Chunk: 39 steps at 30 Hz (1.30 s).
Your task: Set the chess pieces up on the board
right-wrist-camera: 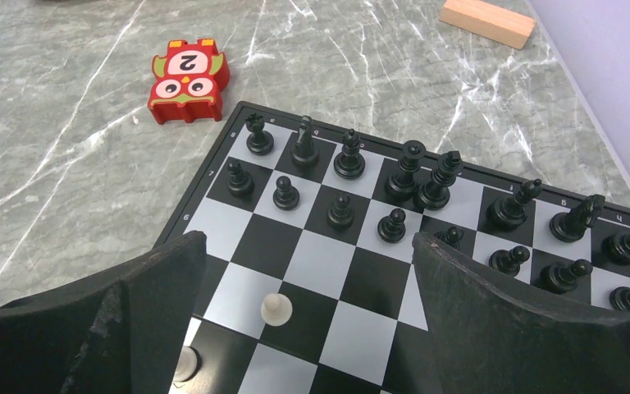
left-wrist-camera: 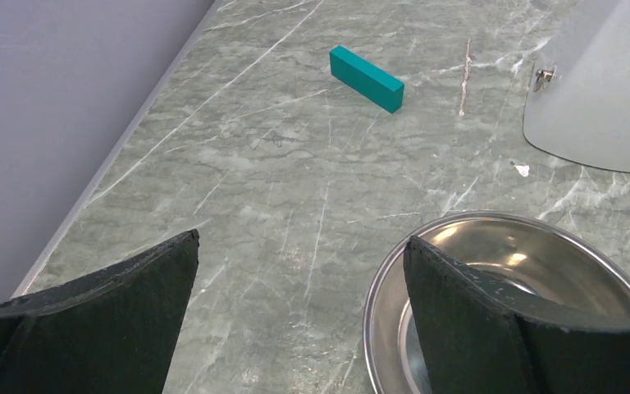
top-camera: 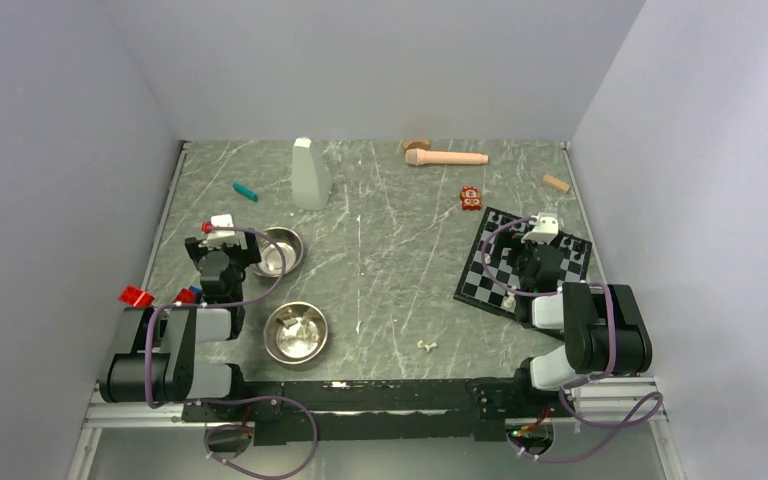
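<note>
**Top external view.**
- The board [top-camera: 480,283] sits askew, directly beneath the right pincer [top-camera: 540,238].
- One loose cream piece [top-camera: 425,345] lies on the table [top-camera: 390,230], off the board. It is well behind that pincer and to its left.
- The left pincer [top-camera: 222,238] is well apart from the board, with a steel bowl [top-camera: 276,252] just to its right.
- The jaw opening of either pincer cannot be read from this view.

**Left wrist view.**
- The left pincer [left-wrist-camera: 299,246] is spread wide and holds nothing.
- No chess piece and no board are in view.
- The steel bowl's rim [left-wrist-camera: 492,218] passes under the right finger [left-wrist-camera: 492,328].
- A teal block [left-wrist-camera: 367,78] lies well ahead.

**Right wrist view.**
- The right pincer [right-wrist-camera: 308,246] is spread wide and empty, hanging over the board [right-wrist-camera: 221,217].
- The black pieces [right-wrist-camera: 349,156] stand in two rows ahead of the fingertips, and a pawn near the middle is partly hidden by the right finger.
- A cream pawn [right-wrist-camera: 276,309] stands upright between the fingers, nearer the left finger [right-wrist-camera: 131,320].
- A second cream piece [right-wrist-camera: 185,363] stands just beside that finger.

**Handling (judged).**
- The pieces look tiny, light, rigid and smooth, so they are likely to tip or skid at a nudge.
- Take hold of a piece by the narrow stem above its base, using the fingertips only.
- The jaws should be narrowed first, because the neighbouring pieces stand close.
- The board seems light and may slide.
</note>
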Tool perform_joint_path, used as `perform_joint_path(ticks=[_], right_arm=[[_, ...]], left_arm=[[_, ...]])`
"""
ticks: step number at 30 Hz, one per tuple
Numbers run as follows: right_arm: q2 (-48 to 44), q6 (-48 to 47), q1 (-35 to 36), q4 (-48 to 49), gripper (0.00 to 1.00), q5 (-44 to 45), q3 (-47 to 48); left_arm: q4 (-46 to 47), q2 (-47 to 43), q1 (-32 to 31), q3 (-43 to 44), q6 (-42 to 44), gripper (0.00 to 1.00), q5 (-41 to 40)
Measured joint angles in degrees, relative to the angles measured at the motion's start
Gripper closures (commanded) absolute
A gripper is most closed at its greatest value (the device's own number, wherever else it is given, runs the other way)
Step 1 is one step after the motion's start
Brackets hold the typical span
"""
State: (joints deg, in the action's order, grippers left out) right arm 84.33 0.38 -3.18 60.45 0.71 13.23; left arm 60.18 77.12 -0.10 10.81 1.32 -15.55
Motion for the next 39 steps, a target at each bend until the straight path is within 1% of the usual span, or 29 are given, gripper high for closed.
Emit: perform_joint_path(ticks=[12,14,15,17,21,24,27,31,32,33,35,36,37,39], right_arm=[[0.0,0.7,0.0,-0.5,0.0,0.4,0.4],[-0.9,0.8,0.0,-2.7,0.0,0.5,1.0],[-1.9,0.9,0.0,-4.9,0.0,0.5,1.6],[-5.6,0.9,0.0,-13.4,0.0,0.2,5.0],[-11.3,3.7,0.0,-28.9,0.0,-1.0,18.4],[-13.4,7.7,0.0,-38.2,0.0,-0.6,27.8],[-15.5,11.4,0.0,-45.5,0.0,1.0,33.0],[-18.1,18.9,-0.3,-56.8,0.01,7.5,35.0],[-18.3,20.3,-0.8,-59.5,0.04,8.7,35.4],[-18.2,22.0,-1.8,-63.5,0.09,10.1,36.3],[-17.3,25.6,-5.0,-71.8,0.25,13.0,38.9],[-16.8,26.6,-6.7,-74.3,0.32,14.3,39.9],[-16.0,28.2,-9.0,-77.3,0.38,15.4,41.0],[-14.7,30.4,-13.6,-81.3,0.47,16.9,41.8]], left_arm=[[0.0,0.0,0.0,0.0,0.0,0.01,-0.1],[-1.4,-1.2,0.0,0.0,0.0,0.01,-0.7],[-4.4,-3.0,0.0,0.5,-0.1,0.01,-1.3],[-10.5,-7.3,0.0,2.4,-0.8,0.01,-2.7],[-23.2,-15.5,0.0,10.4,-5.8,0.01,-6.3],[-30.4,-18.7,0.0,16.0,-8.8,0.01,-7.6],[-37.9,-21.2,0.0,20.8,-12.2,0.01,-8.2],[-47.0,-23.2,0.0,24.1,-17.2,0.01,-9.2],[-49.0,-23.3,0.2,24.7,-18.3,0.01,-9.2],[-51.5,-23.4,0.6,25.6,-19.7,0.01,-8.8],[-55.0,-23.1,1.5,27.2,-21.6,0.01,-7.0],[-56.3,-22.8,1.9,27.9,-22.3,0.01,-5.8],[-57.7,-22.4,2.1,28.7,-23.3,0.01,-4.2],[-59.2,-21.5,2.2,30.0,-24.4,0.01,-0.5]])
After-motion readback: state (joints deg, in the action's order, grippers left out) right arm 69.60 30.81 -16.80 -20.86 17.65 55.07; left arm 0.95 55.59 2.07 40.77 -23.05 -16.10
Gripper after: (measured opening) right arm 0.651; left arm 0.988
